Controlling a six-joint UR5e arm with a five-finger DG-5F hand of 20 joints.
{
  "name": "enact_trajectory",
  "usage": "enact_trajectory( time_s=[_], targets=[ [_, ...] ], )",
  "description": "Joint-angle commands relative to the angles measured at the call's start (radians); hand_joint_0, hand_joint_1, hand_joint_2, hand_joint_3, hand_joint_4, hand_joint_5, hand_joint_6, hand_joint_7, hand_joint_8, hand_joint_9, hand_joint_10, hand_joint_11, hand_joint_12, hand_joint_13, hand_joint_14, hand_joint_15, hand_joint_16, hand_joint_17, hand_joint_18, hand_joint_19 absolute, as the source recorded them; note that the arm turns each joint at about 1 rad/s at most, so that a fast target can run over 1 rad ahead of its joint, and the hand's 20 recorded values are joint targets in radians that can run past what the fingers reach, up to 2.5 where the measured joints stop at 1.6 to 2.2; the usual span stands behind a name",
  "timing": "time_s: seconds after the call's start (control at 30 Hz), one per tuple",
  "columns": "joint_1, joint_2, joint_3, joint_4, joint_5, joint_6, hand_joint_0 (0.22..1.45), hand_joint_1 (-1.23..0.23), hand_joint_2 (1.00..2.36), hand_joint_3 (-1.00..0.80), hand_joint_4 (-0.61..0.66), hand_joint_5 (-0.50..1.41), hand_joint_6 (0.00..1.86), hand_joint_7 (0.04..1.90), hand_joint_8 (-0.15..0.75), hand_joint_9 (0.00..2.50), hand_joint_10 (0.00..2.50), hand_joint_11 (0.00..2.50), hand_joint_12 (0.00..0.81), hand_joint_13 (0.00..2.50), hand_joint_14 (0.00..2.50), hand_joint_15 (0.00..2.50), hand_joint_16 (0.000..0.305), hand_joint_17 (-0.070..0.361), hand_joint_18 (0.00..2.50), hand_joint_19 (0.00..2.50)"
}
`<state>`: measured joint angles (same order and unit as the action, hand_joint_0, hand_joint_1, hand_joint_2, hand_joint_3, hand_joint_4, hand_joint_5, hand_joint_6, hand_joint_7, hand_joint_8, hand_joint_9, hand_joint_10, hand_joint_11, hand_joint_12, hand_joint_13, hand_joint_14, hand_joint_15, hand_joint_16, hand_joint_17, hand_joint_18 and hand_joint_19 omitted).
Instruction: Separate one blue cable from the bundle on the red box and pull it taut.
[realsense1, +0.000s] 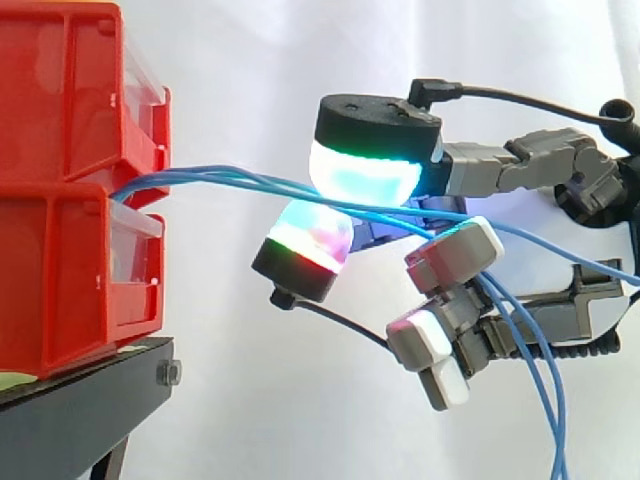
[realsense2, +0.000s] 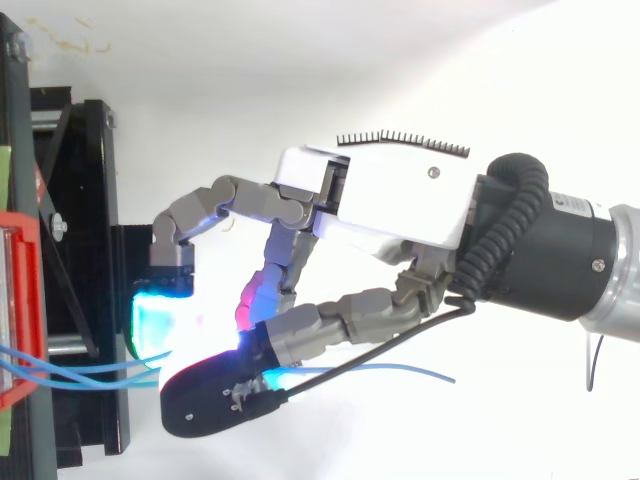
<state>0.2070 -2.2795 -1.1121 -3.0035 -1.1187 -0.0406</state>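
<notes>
The bundle (realsense1: 190, 180) of blue strands leaves the front edge of the red box (realsense1: 70, 270) at the seam between its two stacked bins and runs roughly level toward the hand (realsense2: 390, 200). The fingers (realsense1: 365, 170) close from above and below on a blue cable (realsense1: 262, 190), with two glowing pads pinching it near the box edge, likely to draw it clear of the rest. Strands droop slack behind the hand, so the tautening seems not yet done.

You are looking at a robotics lab bench. A plain white curtain (realsense1: 250, 60) screens off the background, red bins (realsense1: 60, 250) stack on a bolted black stand (realsense1: 70, 420), and a robot hand (realsense2: 380, 200) with glowing fingertip pads reaches in.
</notes>
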Motion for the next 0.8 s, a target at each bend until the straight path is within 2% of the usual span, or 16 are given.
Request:
enact_trajectory(
  time_s=[0.0,0.77],
  targets=[
    [0.0,0.0,0.0,0.0,0.0,-0.001,0.56,-0.66,1.01,-0.27,0.09,-0.07,0.87,1.17,0.412,1.59,0.02,0.89,0.457,1.26,0.02,0.66,0.056,0.125,1.18,0.51],
    [0.002,0.0,0.002,-0.006,-0.001,-0.004,0.56,-0.57,1.01,-0.29,0.07,-0.06,0.87,1.15,0.4,1.63,0.02,0.9,0.46,1.26,0.02,0.65,0.057,0.127,1.16,0.51]
  ],
)
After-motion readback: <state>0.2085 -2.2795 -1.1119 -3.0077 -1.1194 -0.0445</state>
